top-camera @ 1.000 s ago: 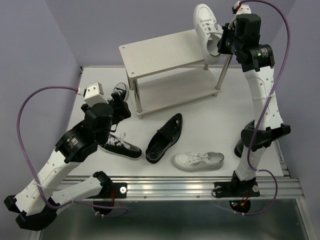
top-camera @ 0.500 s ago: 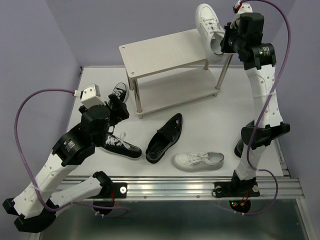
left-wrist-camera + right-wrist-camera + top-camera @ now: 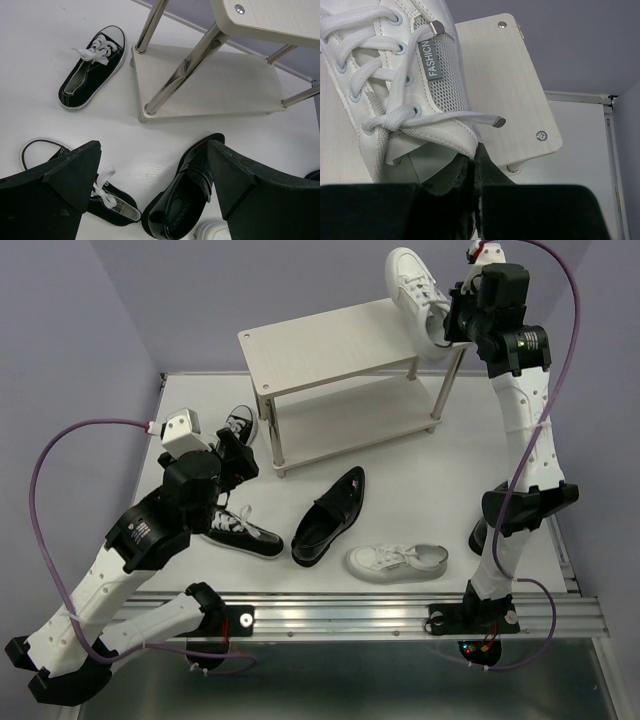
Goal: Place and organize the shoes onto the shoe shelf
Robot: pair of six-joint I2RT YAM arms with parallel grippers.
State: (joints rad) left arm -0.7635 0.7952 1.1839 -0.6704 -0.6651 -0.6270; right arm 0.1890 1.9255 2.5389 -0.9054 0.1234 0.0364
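The shoe shelf (image 3: 330,345) stands at the back of the table with both boards bare. My right gripper (image 3: 447,328) is shut on the heel collar of a white sneaker (image 3: 413,288) and holds it tilted over the top board's right end. The right wrist view shows the sneaker (image 3: 405,75) above the board (image 3: 505,90), pinched in the gripper (image 3: 474,165). My left gripper (image 3: 235,455) is open and empty above the table. On the table lie two black canvas sneakers (image 3: 90,75) (image 3: 100,200), a black loafer (image 3: 190,195) and the other white sneaker (image 3: 397,560).
A dark shape (image 3: 480,532) beside the right arm's lower link is mostly hidden; I cannot tell what it is. The shelf's silver legs (image 3: 182,70) stand close ahead of the left gripper. A purple wall rises behind the shelf.
My right gripper has moved the white sneaker slightly sideways over the shelf's end. My left arm has shifted a little to the left, still open.
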